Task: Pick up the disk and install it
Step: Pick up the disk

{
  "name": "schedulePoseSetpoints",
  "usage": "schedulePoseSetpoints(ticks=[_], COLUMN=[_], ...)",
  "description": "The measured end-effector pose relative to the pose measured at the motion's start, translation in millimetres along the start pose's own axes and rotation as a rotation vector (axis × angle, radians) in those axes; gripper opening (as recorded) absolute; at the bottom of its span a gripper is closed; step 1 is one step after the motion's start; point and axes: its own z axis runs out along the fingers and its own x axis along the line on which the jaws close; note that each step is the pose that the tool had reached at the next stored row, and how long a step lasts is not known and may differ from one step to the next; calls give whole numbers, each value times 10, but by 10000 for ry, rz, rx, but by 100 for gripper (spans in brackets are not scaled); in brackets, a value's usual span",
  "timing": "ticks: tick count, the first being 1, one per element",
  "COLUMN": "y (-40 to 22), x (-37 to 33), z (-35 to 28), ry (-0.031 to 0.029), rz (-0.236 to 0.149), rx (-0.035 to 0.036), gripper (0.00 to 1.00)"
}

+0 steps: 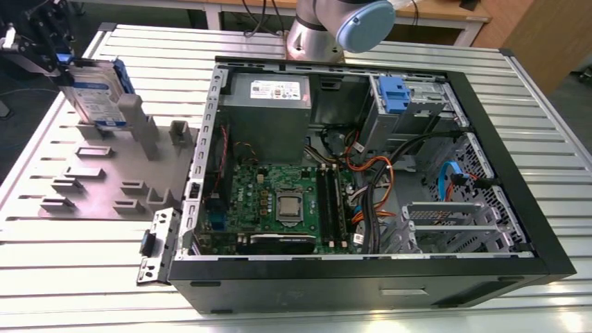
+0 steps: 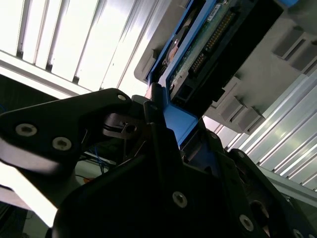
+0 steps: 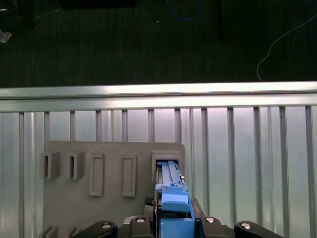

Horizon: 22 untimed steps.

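The hand (image 1: 55, 59) is clamping shut on the blue-framed disk (image 1: 97, 97), which is standing on end, long axis upright, in the grey holder's (image 1: 93, 180) slot.

Nothing printed except DELL, on the green motherboard, could be read in any view. In the exterior view, the disk (image 1: 96, 94) carried a white-and-blue label (image 1: 93, 103) on its broad face, with lettering too small to make out. The power supply (image 1: 268, 118), in a corner of the open computer case (image 1: 523, 187), bore a white label (image 1: 277, 89) with dark lines of print and a small patch of colour, and this was also illegible. In the second wrist view, the disk's green circuit board (image 2: 198, 54) showed a row of connector pins, but no markings on it could be made out as letters or numbers.
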Motion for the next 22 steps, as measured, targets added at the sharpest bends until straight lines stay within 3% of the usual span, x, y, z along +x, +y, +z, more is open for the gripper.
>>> schedulePoseSetpoints(ticks=[22], y=[1], x=[0], z=[-62], ry=[-11], rz=[0], rx=[1], gripper=[36])
